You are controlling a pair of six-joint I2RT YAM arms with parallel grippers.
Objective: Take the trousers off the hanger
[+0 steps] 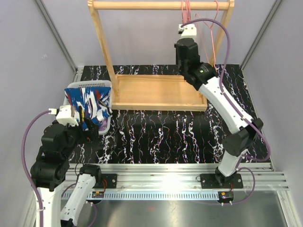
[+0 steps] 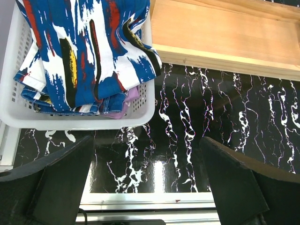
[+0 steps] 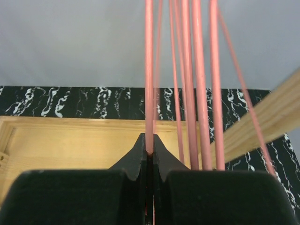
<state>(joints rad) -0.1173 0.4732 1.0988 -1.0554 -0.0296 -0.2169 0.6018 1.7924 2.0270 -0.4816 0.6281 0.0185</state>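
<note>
The dark blue trousers [image 1: 90, 100] with white, red and yellow splashes lie in the white basket [image 1: 106, 84] at the left, draped over its right rim. In the left wrist view they fill the basket [image 2: 84, 123], and a lilac-purple garment [image 2: 131, 95] peeks out beneath the blue ones [image 2: 79, 51]. My left gripper [image 1: 89, 125] [image 2: 147, 180] is open and empty, just in front of the basket. My right gripper [image 1: 184, 23] [image 3: 149, 146] is raised to the wooden rail and shut on a thin pink hanger wire [image 3: 149, 70]. No cloth hangs on the hangers [image 1: 186, 10].
The wooden rack has a top rail [image 1: 142, 5], slanted posts [image 1: 102, 42] and a wooden base tray [image 1: 156, 92] on the black marbled table [image 1: 165, 132]. Several more pink hanger wires [image 3: 201, 84] hang right of my right fingers. A metal rail [image 1: 165, 177] runs along the near edge.
</note>
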